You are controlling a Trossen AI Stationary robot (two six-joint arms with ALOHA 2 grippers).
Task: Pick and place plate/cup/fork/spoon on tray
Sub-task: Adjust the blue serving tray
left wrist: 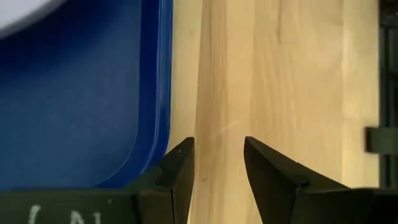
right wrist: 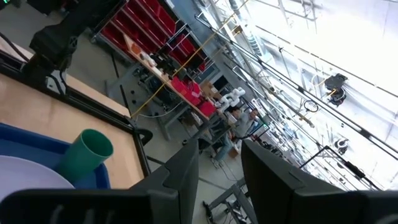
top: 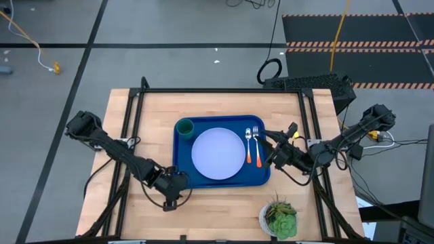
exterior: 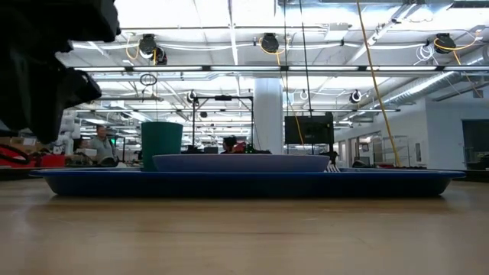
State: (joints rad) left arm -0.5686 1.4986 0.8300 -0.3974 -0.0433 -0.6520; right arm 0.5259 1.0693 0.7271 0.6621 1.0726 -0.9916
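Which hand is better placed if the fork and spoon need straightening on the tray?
Right. The right hand sits beside the fork and spoon at the tray's right end, empty. The left hand hovers over bare table past the opposite corner.

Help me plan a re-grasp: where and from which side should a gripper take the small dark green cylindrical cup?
Probably by the rim. The dark green cup stands upright, mouth open upward, in a corner of the blue tray. Come straight down, one finger inside; the pale plate and the tray's rim crowd its sides.
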